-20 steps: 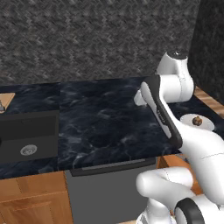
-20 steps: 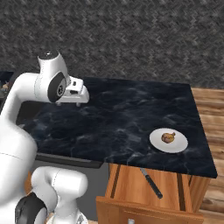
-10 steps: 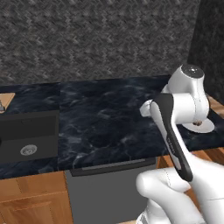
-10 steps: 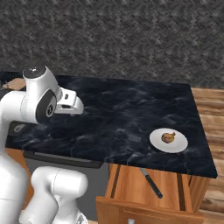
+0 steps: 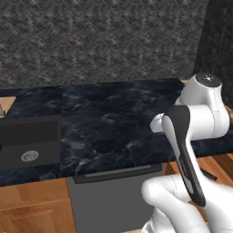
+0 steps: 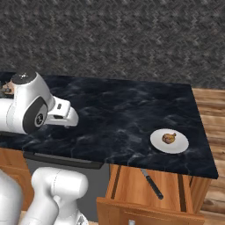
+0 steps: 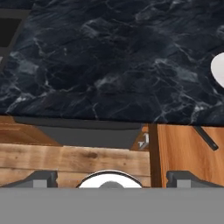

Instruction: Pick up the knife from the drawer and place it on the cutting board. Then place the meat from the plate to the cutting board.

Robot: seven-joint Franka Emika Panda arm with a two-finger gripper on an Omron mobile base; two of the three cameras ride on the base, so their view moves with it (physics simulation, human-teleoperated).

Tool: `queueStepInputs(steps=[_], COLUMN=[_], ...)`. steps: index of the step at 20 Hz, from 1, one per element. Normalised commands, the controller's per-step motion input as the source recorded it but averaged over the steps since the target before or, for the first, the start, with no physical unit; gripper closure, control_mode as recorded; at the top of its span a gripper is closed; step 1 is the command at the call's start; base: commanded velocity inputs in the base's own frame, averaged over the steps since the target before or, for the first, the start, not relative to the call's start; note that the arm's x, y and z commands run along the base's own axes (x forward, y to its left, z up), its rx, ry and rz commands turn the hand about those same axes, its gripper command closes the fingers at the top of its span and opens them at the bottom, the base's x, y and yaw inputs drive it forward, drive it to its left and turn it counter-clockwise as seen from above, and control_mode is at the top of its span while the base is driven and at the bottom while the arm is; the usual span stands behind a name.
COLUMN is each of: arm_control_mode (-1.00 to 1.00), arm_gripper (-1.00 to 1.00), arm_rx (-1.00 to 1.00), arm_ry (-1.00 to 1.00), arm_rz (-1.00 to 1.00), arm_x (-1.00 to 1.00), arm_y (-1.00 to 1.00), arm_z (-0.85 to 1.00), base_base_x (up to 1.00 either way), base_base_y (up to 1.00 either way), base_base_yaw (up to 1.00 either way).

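On the black marble counter [image 6: 118, 114], nothing is done: the slim dark-handled knife [image 6: 151, 183] lies in the open reddish-brown wooden drawer [image 6: 171, 186]. The brown roasted meat [image 6: 168, 138] sits on the round white plate [image 6: 158, 143]. The gripper [image 7: 111, 177] is spread wide, empty.

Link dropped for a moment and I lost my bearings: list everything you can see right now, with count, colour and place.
Knife: one, grey blade with dark handle, lying in the open drawer.
Drawer: one, reddish-brown wood, pulled out below the counter's right end.
Plate: one, white, on the counter near its right front corner.
Meat: one, golden brown, on the plate.
Counter: one, black marble.
Sink: one, dark, set in the counter's left part.
Cutting board: one, tan, far left on the counter, behind the sink.
Gripper: one, jaws open, empty, over the counter's front edge.
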Motion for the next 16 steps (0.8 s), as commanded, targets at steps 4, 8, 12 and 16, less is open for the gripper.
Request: queueStepInputs(steps=[4,8,12,16], arm_control_mode=[-1.0,-1.0,-1.0,-1.0], arm_gripper=[-1.0,-1.0,-1.0,-1.0], arm_rx=[0.0,0.0,0.0,0.0], arm_ry=[0.01,0.0,0.04,0.07], arm_rz=[0.0,0.0,0.0,0.0], arm_x=[-0.41,-0.33,-0.04,-0.01], arm_y=[0.0,0.0,0.0,-0.01], arm_z=[0.0,0.0,0.0,0.0], base_base_x=[0.0,0.0,0.0,0.0], base_base_y=[0.0,0.0,0.0,0.0], base_base_yaw=[0.0,0.0,0.0,0.0])
